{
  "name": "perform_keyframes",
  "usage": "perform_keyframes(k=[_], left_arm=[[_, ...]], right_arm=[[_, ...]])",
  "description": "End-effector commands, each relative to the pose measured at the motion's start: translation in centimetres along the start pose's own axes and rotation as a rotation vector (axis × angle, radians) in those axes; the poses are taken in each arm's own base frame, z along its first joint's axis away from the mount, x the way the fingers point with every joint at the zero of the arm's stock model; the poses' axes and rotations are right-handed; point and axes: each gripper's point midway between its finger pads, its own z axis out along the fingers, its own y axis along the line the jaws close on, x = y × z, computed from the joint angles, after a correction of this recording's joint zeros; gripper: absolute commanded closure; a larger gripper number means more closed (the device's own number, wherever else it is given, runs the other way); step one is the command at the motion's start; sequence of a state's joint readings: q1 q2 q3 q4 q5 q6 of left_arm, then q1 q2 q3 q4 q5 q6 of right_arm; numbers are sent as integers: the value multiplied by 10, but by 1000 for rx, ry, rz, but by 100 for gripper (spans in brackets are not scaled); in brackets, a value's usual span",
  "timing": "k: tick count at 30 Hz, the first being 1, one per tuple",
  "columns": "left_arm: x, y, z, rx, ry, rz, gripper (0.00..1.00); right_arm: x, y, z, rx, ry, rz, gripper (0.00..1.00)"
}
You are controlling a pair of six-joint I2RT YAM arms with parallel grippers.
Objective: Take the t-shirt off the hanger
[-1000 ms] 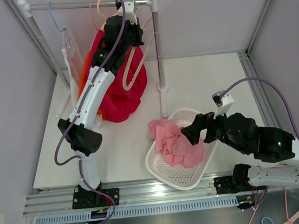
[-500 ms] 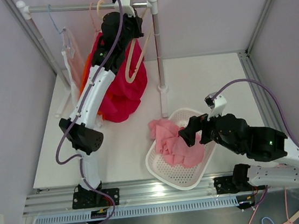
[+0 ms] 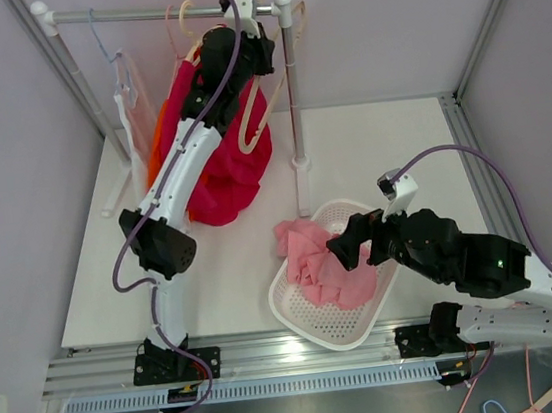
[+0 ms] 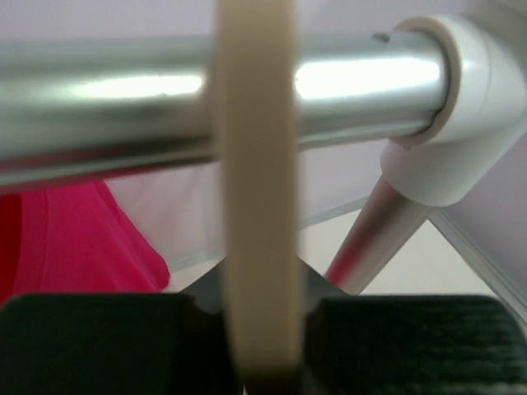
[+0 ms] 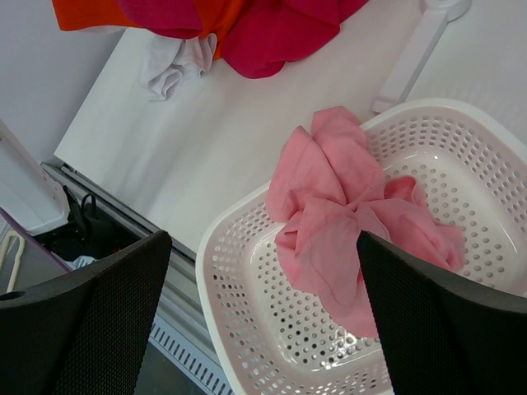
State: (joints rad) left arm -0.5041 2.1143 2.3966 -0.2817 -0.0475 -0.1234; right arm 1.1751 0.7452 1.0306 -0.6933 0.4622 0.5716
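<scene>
My left gripper is up at the right end of the rail and shut on a bare cream hanger. In the left wrist view the hanger's neck stands between the pads, crossing in front of the rail. A crumpled pink t-shirt lies in the white perforated basket, partly over its left rim. My right gripper hovers open and empty above that basket. In the right wrist view the pink t-shirt lies below and between the fingers.
A red garment, an orange one and a white one hang on the rail. The rack's right post stands just behind the basket. A white cloth lies on the table under the rack.
My left gripper has carried the cream hanger up and to the right, close to the rail's right end. My right gripper has barely moved over the basket.
</scene>
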Motion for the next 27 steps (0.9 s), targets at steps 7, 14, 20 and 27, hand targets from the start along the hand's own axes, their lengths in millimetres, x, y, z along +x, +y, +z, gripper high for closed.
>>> perform_keyframes(k=[7,14,20,27], left_arm=[[-54,-41,-93,233,6,-7,24],[-87,-19,-178,137,-86,53,0],[-89,40,-198,-40,-66,14,3],[-78,71,-169,-79,2,-32,34]], right_arm=[[-10,21,7,-62,-23,-1,1],[-2,29,15,-71,13,-20,0],[9,31,21,-79,36,-21,1],[6,32,19,-86,26,-18,0]])
